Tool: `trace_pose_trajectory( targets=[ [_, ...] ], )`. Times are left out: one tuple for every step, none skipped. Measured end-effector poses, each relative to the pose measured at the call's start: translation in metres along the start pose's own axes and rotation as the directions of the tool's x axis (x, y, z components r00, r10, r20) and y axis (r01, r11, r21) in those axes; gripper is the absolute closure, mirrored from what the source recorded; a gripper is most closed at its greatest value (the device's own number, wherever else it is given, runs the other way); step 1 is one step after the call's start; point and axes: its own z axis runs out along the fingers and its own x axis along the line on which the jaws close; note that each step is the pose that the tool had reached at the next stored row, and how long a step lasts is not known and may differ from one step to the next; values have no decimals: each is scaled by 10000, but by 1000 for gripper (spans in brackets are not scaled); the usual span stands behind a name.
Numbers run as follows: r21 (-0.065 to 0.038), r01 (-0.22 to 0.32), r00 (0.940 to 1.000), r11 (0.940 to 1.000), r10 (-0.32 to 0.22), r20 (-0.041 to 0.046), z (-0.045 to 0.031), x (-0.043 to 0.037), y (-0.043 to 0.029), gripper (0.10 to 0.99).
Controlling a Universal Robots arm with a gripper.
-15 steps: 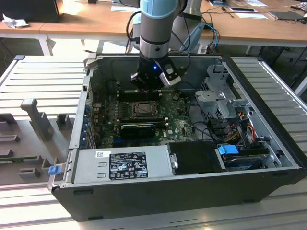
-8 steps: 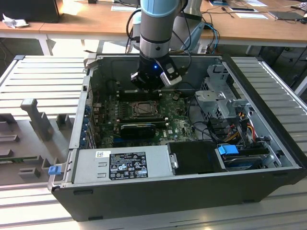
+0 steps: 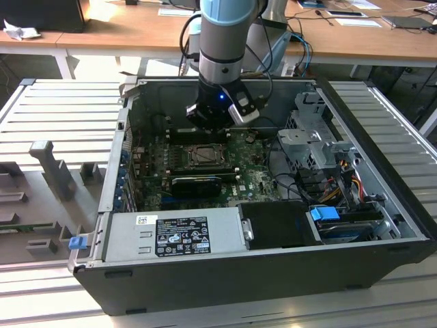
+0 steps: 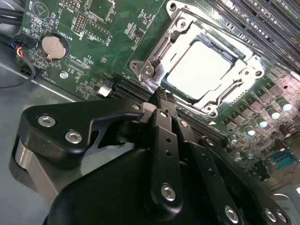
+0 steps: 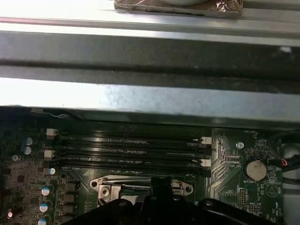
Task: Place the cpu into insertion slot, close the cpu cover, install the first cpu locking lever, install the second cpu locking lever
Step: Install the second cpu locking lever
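Note:
The cpu (image 4: 199, 70) lies flat in the insertion slot (image 3: 205, 156) on the green board, its pale top showing through the window of the cpu cover (image 4: 161, 47). The cover lies down over the chip. My gripper (image 4: 160, 93) is shut with nothing in it, and its black tips hover just off the cover's near corner tab (image 4: 147, 70). In the exterior view my gripper (image 3: 208, 130) hangs straight over the far edge of the slot. In the first wrist view the cover's edge (image 5: 140, 187) shows just beyond my gripper (image 5: 159, 182). I cannot tell how the locking levers stand.
The open case holds a grey power supply (image 3: 177, 236) at the front and a drive cage (image 3: 314, 137) with cables at the exterior view's right. Long black memory slots (image 5: 131, 150) run beside the socket. A coin battery (image 4: 52, 47) sits on the board. The case wall (image 5: 150, 98) rises close by.

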Motion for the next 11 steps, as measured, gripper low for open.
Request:
trace_pose_trajectory(
  targets=[
    [0, 0, 10000, 10000, 0, 0, -1, 0, -4, 980],
    [0, -1, 10000, 10000, 1, 1, -1, 1, -10, 980],
    [4, -2, 10000, 10000, 2, -2, -7, 1, -10, 980],
    [1, -1, 10000, 10000, 1, 0, -13, 1, -9, 980],
    [0, 0, 10000, 10000, 0, 0, -33, 0, -7, 980],
    [0, -1, 10000, 10000, 1, 0, -66, 0, -3, 980],
    [-5, 0, 10000, 10000, 0, 2, -65, 0, -5, 980],
    [1, 0, 10000, 10000, 0, 0, -69, 1, -24, 980],
    [12, 0, 10000, 10000, 0, -1, -71, 2, -38, 980],
    [22, -1, 10000, 10000, 1, -1, -73, 3, -54, 980],
    [26, 0, 10000, 10000, 0, -2, -75, 4, -75, 980]
  ],
)
